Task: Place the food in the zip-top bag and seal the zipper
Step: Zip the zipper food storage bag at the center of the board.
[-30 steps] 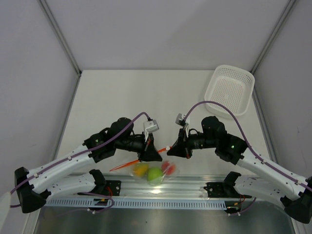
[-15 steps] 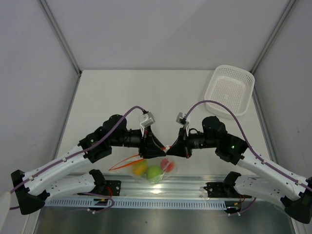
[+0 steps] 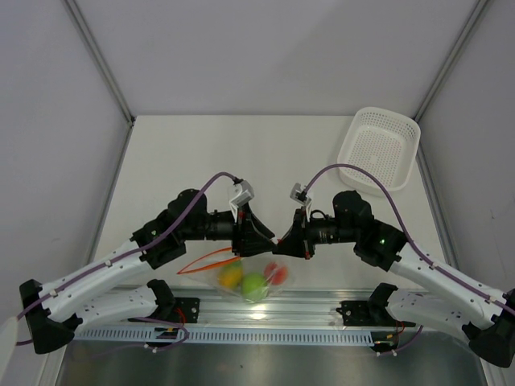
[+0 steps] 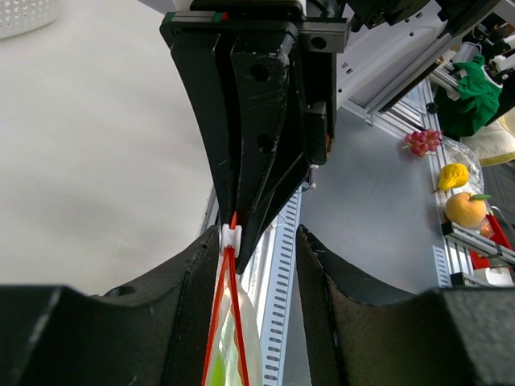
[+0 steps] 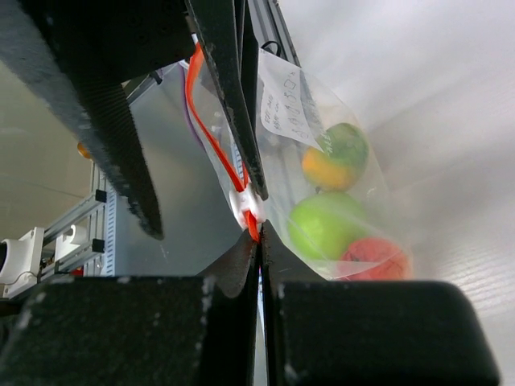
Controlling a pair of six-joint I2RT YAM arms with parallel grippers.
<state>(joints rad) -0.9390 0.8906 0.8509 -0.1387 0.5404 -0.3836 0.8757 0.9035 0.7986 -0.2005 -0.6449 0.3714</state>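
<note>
Zip-top bag [image 3: 256, 280] at table's [image 3: 185, 161] near edge, food inside.
Right gripper [image 5: 259, 235] pressed together, pinching the zipper [image 5: 211, 133] end. Left gripper [image 4: 257, 241] spread, straddling the strip. Lime-green ball [image 3: 255, 285], yellow-orange piece [image 3: 231, 277] and red piece [image 3: 277, 273] sit in the bag.

The left gripper [image 3: 269, 239] has slid right along the zipper [image 3: 205, 263] to the right gripper [image 3: 283, 244] and opened.

White table [image 3: 241, 153] — one perforated white basket [image 3: 380, 147] at its far-right corner.
</note>
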